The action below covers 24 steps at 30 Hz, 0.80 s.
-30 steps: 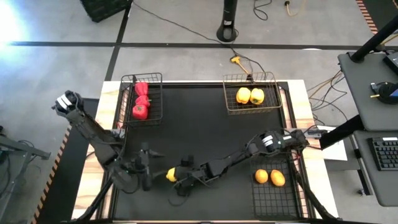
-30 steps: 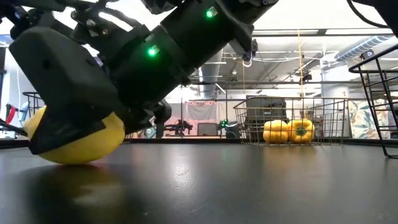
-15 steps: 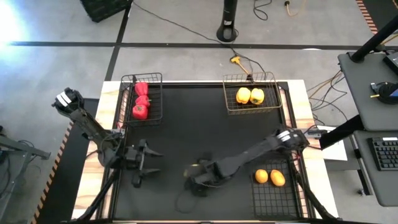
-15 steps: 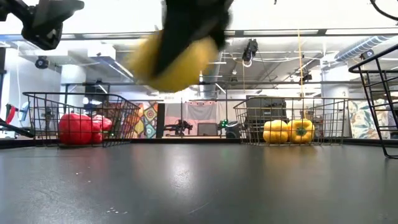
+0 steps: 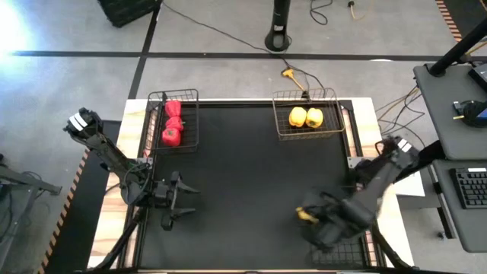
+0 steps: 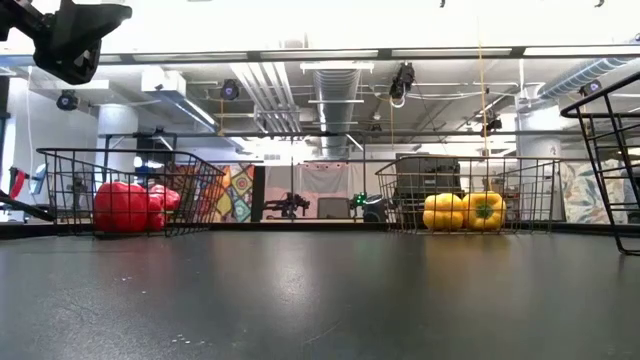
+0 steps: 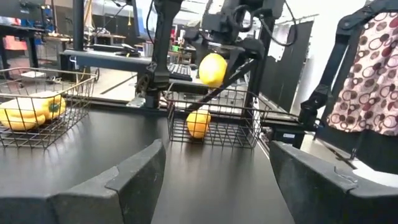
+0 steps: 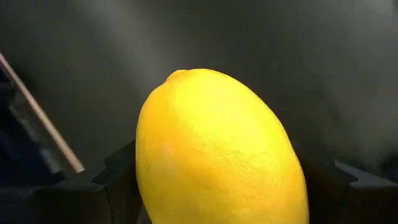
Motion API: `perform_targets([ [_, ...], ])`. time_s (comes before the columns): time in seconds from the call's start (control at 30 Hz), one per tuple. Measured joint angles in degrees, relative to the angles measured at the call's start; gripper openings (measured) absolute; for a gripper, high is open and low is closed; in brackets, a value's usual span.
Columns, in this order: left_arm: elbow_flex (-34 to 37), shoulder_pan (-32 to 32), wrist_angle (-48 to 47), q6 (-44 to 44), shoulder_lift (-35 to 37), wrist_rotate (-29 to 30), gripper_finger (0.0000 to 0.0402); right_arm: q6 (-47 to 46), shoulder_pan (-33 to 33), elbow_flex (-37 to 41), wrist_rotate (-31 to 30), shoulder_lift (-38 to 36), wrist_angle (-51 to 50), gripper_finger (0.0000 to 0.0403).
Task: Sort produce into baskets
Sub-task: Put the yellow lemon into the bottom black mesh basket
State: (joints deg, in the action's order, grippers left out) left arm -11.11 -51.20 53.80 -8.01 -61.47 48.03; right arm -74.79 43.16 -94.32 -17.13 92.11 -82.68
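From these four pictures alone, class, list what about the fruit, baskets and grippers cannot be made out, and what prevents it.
- High view: how many fruits lie in the black basket at the near right; the right gripper and its arm cover it.
- Low view: the same basket is cut by the picture's edge.
- Left wrist view: only one orange fruit shows through the mesh.
- Right wrist view: the lemon fills the lower middle of the frame, hiding what lies below.

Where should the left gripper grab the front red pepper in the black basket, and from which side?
Grip the red pepper across its rounded body, coming straight down from above: the black basket walls block every side approach, and its top is open. The left gripper has open fingers.
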Motion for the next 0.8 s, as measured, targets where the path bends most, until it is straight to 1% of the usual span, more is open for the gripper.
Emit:
perform_targets([
  [0.17,0.0,0.0,0.0,0.0,0.0,0.0,0.0271,-15.8,7.0,8.7,6.3,-4.5,-0.1,0.0294],
  [0.27,0.0,0.0,-0.3,0.3,0.0,0.0,0.0271,-22.3,9.3,13.3,9.9,-5.4,-0.1,0.0295],
  [0.37,0.0,0.0,-0.3,0.3,0.0,1.8,0.0271,-24.2,10.8,17.1,12.7,-5.3,1.3,0.0294],
  [0.47,0.0,0.1,-0.3,0.0,0.0,3.9,0.0271,-25.8,11.4,19.0,14.6,-5.4,3.0,0.0294],
  [0.6,0.0,0.0,-0.3,0.0,0.0,3.9,0.0271,-25.5,11.5,19.5,14.6,-5.4,5.6,0.0295],
  [0.8,0.0,0.0,-0.9,-0.2,-0.2,3.9,0.0271,-25.3,11.5,20.6,14.6,-5.3,5.6,0.0295],
])
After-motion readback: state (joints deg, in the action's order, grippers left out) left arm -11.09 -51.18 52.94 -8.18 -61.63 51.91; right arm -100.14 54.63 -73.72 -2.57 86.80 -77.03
